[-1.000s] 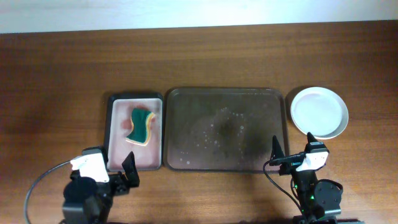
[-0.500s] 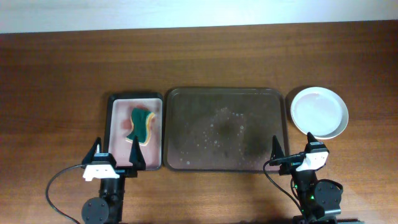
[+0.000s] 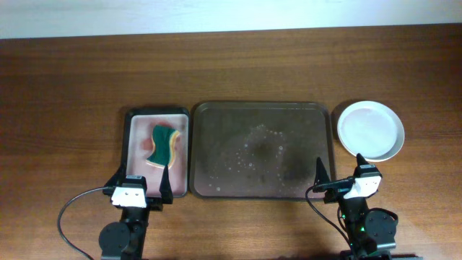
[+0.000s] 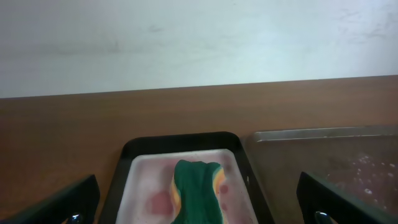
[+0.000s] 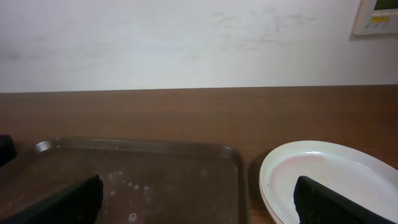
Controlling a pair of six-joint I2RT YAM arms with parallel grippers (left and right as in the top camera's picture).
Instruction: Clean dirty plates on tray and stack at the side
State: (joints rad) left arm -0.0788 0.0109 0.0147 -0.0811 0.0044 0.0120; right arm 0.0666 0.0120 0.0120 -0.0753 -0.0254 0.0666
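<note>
A dark tray [image 3: 261, 149] with soapy spots sits mid-table and holds no plates; it also shows in the right wrist view [image 5: 137, 180] and the left wrist view [image 4: 329, 155]. White plates [image 3: 371, 130] are stacked right of the tray, seen too in the right wrist view [image 5: 329, 180]. A green and yellow sponge [image 3: 162, 146] lies in a small black-rimmed dish [image 3: 134, 148]; the left wrist view shows the sponge [image 4: 196, 193]. My left gripper [image 3: 139, 182] is open and empty at the dish's near edge. My right gripper [image 3: 339, 170] is open and empty at the tray's near right corner.
Bare brown table surrounds the tray, dish and plates. A white wall runs behind the table's far edge. Cables loop from both arm bases at the front edge.
The left arm has swung to face the dish and shifted a little right, with its open jaws now at the dish's near edge. The right arm has not moved.
</note>
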